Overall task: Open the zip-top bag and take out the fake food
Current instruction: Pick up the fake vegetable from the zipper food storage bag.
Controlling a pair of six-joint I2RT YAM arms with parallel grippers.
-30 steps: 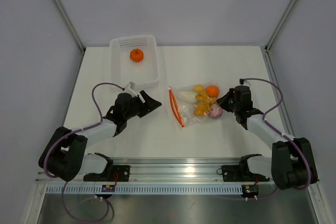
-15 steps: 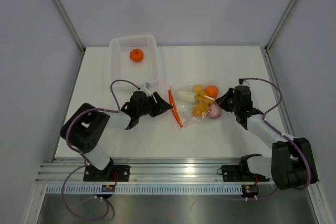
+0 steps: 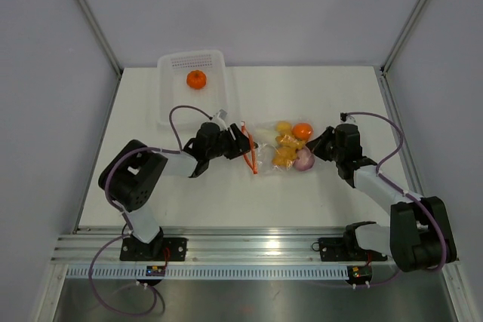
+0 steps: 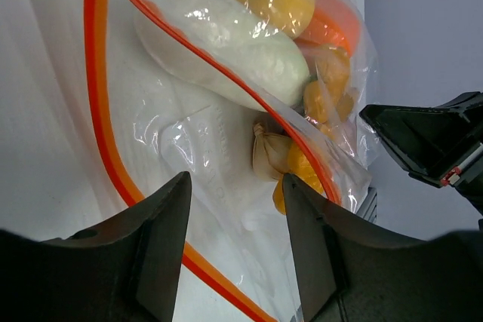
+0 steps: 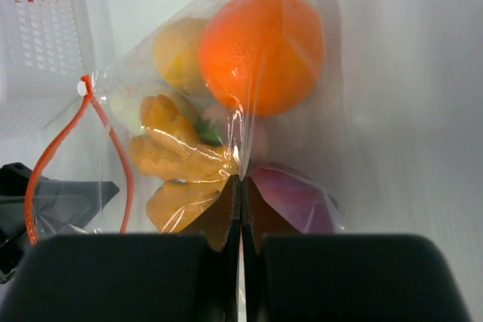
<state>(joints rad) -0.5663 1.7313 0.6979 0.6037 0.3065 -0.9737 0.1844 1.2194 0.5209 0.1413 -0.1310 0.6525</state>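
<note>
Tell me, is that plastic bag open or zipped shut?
Open. The bag's two orange zipper strips gape wide apart; the food lies inside.

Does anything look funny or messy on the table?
Nothing is spilled or broken. One orange fruit sits alone in the white basket, away from the other toy food, which is inside the bag. The bag looks crumpled, and its red zipper edge gapes open.
</note>
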